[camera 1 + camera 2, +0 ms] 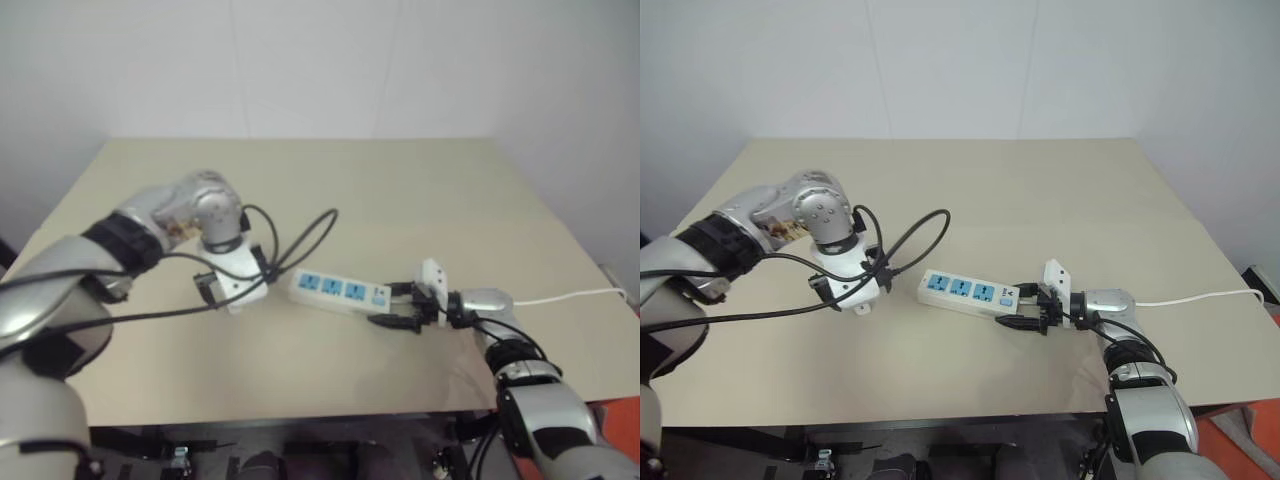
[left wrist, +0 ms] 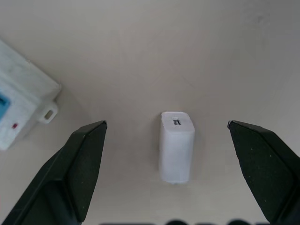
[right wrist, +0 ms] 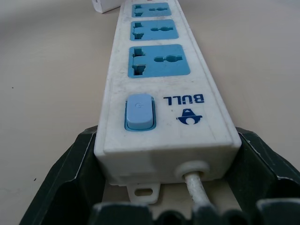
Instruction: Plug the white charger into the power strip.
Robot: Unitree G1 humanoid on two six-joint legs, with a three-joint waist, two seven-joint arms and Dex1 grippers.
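The white charger (image 2: pixel 176 152) lies flat on the tan table, just off the left end of the power strip (image 1: pixel 338 290). My left gripper (image 2: pixel 166 124) points straight down over it, open, with one black finger on each side and clear of it. The power strip is a white bar with three blue sockets, lying across the middle of the table. My right gripper (image 1: pixel 403 306) is shut on the strip's right, cord end, one finger (image 3: pixel 70 173) pressed against each long side, next to the blue switch (image 3: pixel 138 111).
The strip's thin white cord (image 1: pixel 570 296) runs off the table's right edge. Black cables (image 1: pixel 310 235) from my left arm loop over the table just behind the strip's left end. The tan table (image 1: pixel 400 190) reaches back to a white wall.
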